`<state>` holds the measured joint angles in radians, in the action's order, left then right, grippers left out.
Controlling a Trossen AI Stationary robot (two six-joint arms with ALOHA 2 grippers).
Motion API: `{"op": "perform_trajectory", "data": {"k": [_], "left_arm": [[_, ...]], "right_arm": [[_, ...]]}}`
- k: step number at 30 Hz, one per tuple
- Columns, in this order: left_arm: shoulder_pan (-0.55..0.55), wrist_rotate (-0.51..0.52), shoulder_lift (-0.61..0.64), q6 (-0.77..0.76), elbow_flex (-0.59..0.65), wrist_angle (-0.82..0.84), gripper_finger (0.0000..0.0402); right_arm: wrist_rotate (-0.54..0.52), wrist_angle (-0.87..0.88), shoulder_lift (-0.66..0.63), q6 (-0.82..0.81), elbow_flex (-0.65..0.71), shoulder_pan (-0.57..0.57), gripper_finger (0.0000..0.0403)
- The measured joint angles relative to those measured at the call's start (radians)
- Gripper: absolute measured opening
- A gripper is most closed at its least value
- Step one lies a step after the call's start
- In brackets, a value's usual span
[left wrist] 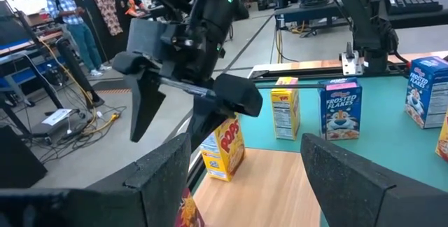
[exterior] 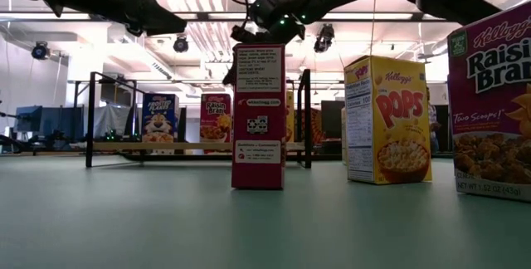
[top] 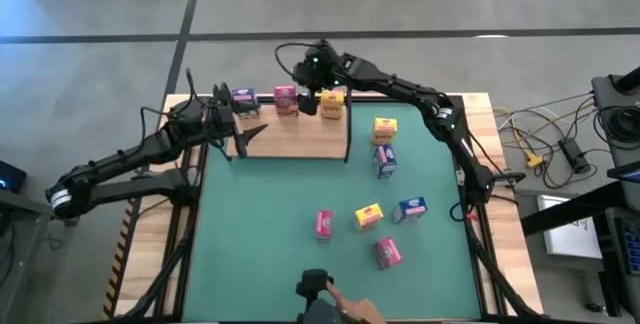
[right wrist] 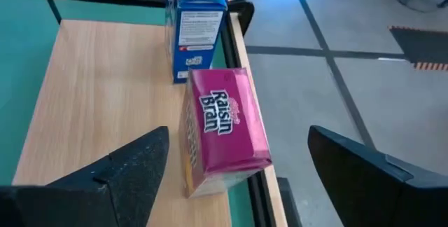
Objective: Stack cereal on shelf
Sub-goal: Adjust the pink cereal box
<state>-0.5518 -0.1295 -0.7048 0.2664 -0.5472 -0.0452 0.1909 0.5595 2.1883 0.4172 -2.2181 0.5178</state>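
While 3 boxes stand on the shelf point(top: 300, 139), the right gripper point(top: 312, 89) hangs open above them, and the left gripper point(top: 235, 124) waits open

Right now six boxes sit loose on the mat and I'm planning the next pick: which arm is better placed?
Right, probably. Its open pincer hovers by the shelf, nearer the pink box. The left pincer sits over the shelf's left end.
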Motion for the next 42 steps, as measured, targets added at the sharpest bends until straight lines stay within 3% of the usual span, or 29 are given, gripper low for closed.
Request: {"op": "perform_trajectory", "data": {"k": [7, 23, 42], "left_arm": [[0.0, 0.0, -0.016, 0.005, 0.0, -0.022, 0.0255], [0.0, -0.001, -0.062, -0.044, 0.0, -0.027, 0.0255], [0.0, -0.001, -0.063, -0.041, 0.0, -0.032, 0.0255]], "right_arm": [[0.002, -0.035, 0.052, -0.001, 0.0, 0.002, 0.0358], [0.075, -0.107, 0.138, -0.013, 0.001, 0.015, 0.0358], [0.078, -0.078, 0.124, -0.138, 0.001, 0.013, 0.027]]}}
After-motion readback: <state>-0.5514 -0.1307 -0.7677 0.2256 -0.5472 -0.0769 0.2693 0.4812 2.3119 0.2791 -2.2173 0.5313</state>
